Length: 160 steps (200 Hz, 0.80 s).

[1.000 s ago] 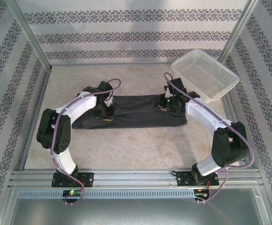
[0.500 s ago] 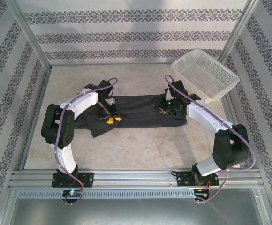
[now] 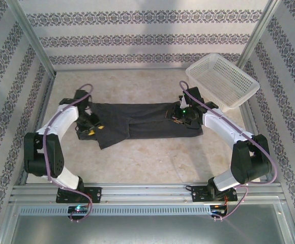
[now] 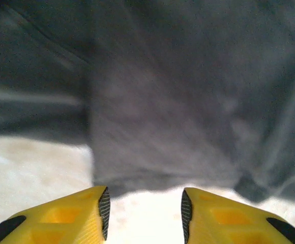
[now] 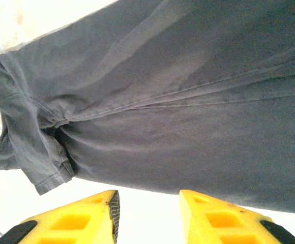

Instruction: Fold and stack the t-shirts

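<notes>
1 charcoal t-shirt (image 3: pixel 142 123) is lying across the frame's centre as a long, half-folded band, its lower-left corner splaying out, while the left gripper (image 3: pixel 92 129) and right gripper (image 3: pixel 179 117) are hovering at its ends, jaws parted and empty; crosswise folds and stacking are seemingly remaining.

In the left wrist view the dark charcoal-grey cloth t-shirt (image 4: pixel 188 91) is blurred, cut off at the top edge.
</notes>
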Tool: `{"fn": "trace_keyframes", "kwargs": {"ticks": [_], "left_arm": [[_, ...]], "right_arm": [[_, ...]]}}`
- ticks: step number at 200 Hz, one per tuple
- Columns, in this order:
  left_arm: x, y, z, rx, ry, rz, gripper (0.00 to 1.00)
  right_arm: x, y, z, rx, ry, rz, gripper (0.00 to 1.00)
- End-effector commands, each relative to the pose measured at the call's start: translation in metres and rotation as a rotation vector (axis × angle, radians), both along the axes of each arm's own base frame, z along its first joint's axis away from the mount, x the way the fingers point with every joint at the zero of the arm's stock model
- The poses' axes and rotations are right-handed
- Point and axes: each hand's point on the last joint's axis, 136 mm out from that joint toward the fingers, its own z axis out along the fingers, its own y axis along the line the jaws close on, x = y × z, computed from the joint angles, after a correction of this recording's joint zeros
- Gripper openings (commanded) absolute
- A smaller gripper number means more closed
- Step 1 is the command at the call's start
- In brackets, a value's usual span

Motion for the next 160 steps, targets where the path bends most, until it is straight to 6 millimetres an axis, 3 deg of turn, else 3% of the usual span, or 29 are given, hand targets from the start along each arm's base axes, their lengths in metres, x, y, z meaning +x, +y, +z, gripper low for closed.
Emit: {"fn": "trace_keyframes", "kwargs": {"ticks": [1, 24, 53, 105, 138, 160], "left_arm": [[0.039, 0.032, -0.009, 0.0, -0.148, 0.077, 0.42], [0.066, 0.048, -0.013, 0.015, -0.243, 0.079, 0.43], [0.08, 0.047, -0.028, -0.005, -0.265, 0.045, 0.39], [0.071, 0.042, -0.059, -0.027, -0.193, 0.038, 0.33], [0.069, 0.034, -0.064, -0.048, -0.189, 0.024, 0.32], [0.071, 0.031, -0.061, -0.062, -0.205, 0.028, 0.23]], "right_arm": [[-0.003, 0.014, 0.005, 0.051, -0.034, 0.061, 0.39], [-0.001, 0.028, 0.012, 0.139, -0.04, 0.106, 0.41], [0.0, 0.032, 0.017, 0.174, -0.048, 0.103, 0.42], [0.0, 0.028, 0.016, 0.176, -0.039, 0.084, 0.42], [0.004, 0.028, 0.016, 0.176, -0.037, 0.076, 0.41], [0.006, 0.029, 0.016, 0.178, -0.04, 0.074, 0.41]]}}
